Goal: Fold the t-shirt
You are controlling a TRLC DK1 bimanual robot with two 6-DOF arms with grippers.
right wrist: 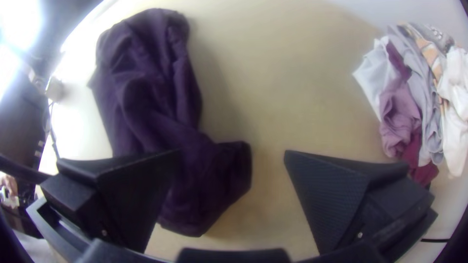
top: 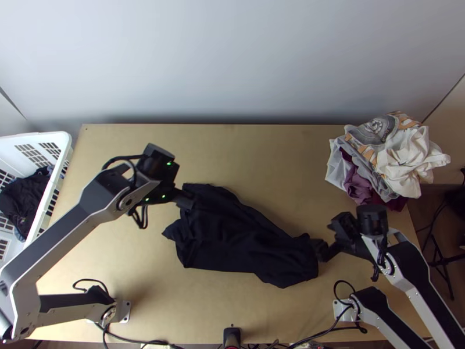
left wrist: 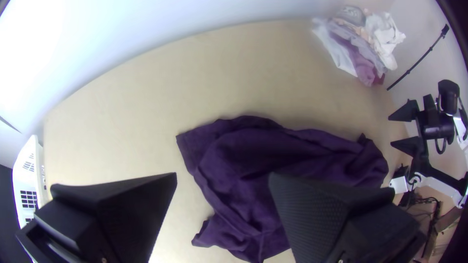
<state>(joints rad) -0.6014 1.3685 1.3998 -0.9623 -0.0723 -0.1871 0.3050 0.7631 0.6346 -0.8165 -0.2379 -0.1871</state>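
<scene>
The dark t-shirt [top: 238, 235] lies bunched and wrinkled on the table, running from upper left to lower right in the top view. At its upper-left end is my left gripper [top: 185, 199]; my right gripper [top: 321, 249] is beside its right end. In the left wrist view the left gripper [left wrist: 223, 176] stands open above the purple-looking shirt [left wrist: 253, 160], one finger over cloth, the other over bare table. In the right wrist view the right gripper [right wrist: 232, 153] has its fingers wide apart, with a shirt end [right wrist: 214, 170] partly between them and nothing held.
A pile of white, grey and purple clothes [top: 383, 157] lies at the table's right rear corner. The white basket [top: 63, 139] with dark cloth stands at the left edge. Bare table [top: 250, 151] stretches behind the shirt, and cables [top: 139, 342] run along the near edge.
</scene>
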